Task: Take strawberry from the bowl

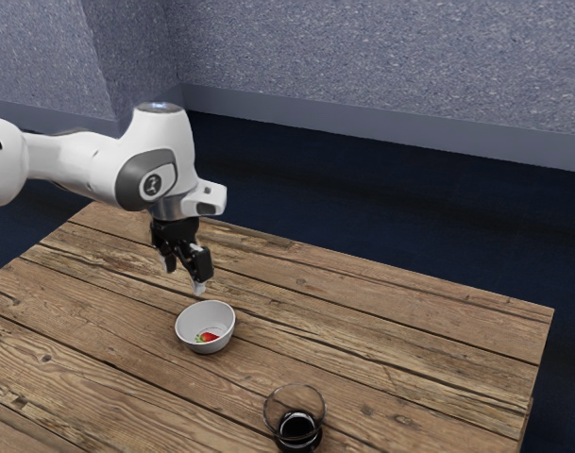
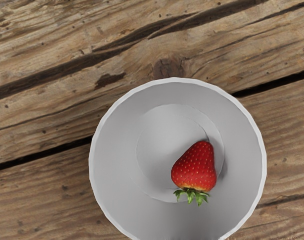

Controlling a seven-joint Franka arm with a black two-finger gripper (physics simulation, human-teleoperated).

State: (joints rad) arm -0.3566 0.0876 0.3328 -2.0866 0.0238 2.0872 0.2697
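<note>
The black two-finger end effector [image 1: 185,279] is released, fingers apart, above the brown wooden table [image 1: 400,326]; below it and toward the exterior view's right, the red, green-leaved strawberry [image 2: 194,167] lies off-centre inside the round white bowl [image 2: 119,165]; its leaves point toward the exterior view's left; the grasp should probably close across its leaf-to-tip axis.

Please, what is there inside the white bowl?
Inside the bowl lies one red strawberry with green leaves, on its side. The bowl's inner floor is seen around it; the patch directly beneath the strawberry is covered, so I cannot tell what is there.
</note>
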